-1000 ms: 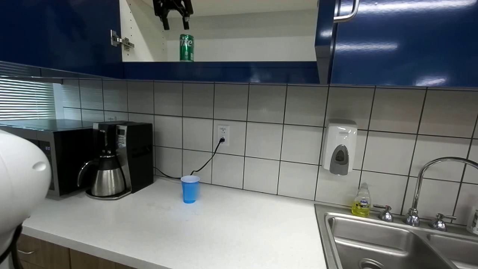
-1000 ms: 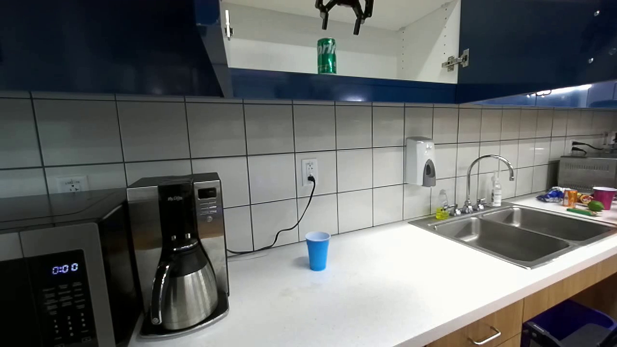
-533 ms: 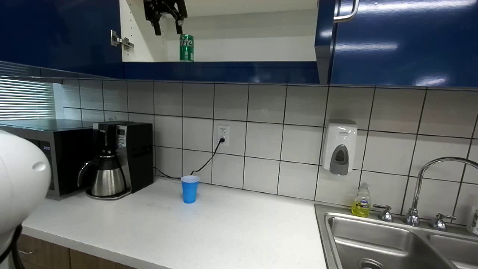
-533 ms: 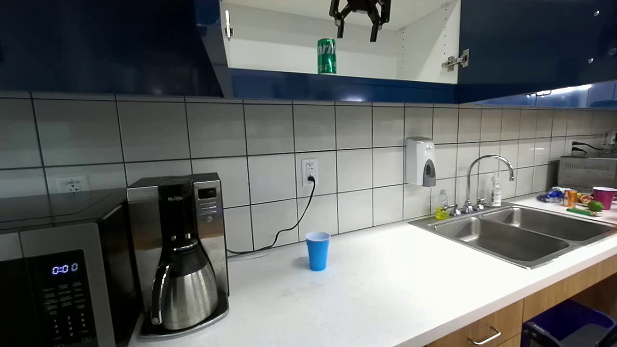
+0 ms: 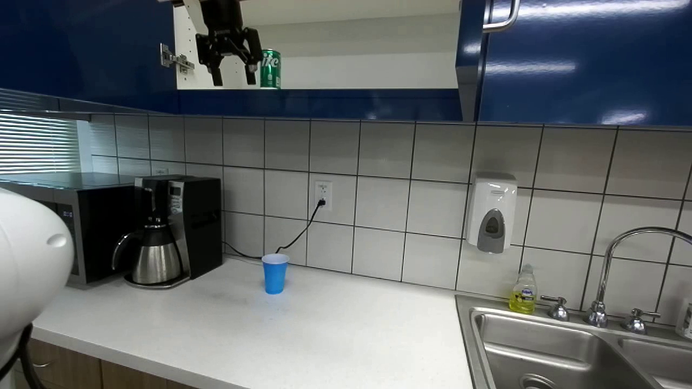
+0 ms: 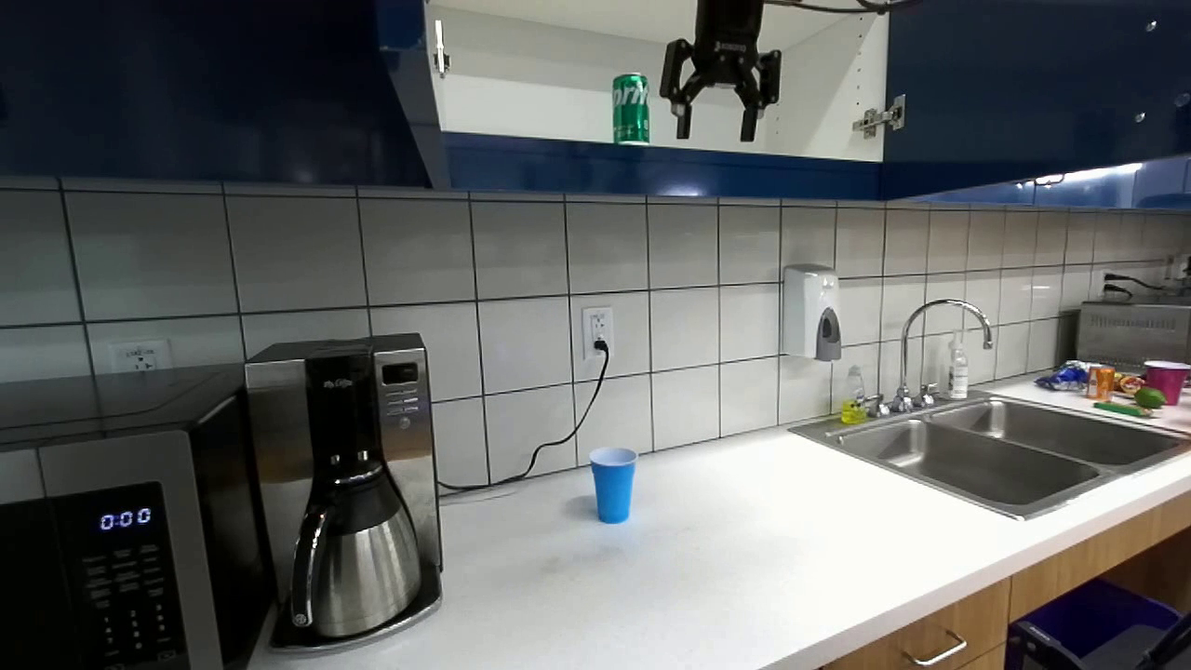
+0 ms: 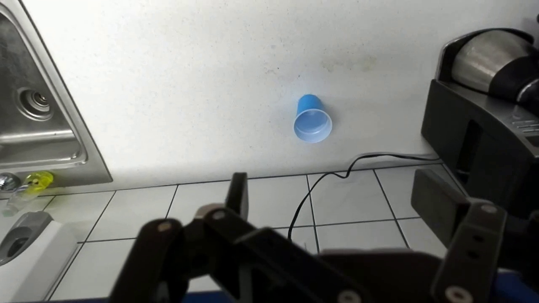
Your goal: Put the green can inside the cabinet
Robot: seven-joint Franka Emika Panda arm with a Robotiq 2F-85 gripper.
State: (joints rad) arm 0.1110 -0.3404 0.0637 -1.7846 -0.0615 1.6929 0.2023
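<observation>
The green can (image 5: 271, 69) stands upright inside the open blue cabinet (image 5: 324, 102), just behind its front edge. The can (image 6: 631, 109) and the cabinet (image 6: 670, 166) show in both exterior views. My gripper (image 5: 234, 78) is open and empty. It hangs pointing down at about the height of the can, in front of the cabinet opening and apart from the can in an exterior view (image 6: 715, 126). In the wrist view the gripper's fingers (image 7: 332, 189) are spread with nothing between them, and the can is out of view there.
Below, a blue cup (image 6: 614, 486) stands on the white counter (image 6: 707, 577). A coffee maker (image 6: 354, 484) and microwave (image 6: 112, 521) stand beside it. The other blue cabinet (image 5: 589, 59) has a silver handle. The open cabinet door (image 5: 86, 54) and a soap dispenser (image 5: 492, 213) are nearby.
My open gripper has come down and moved away from the can, leftward in an exterior view and rightward in an exterior view. More of the wrist shows. The can has stayed in place.
</observation>
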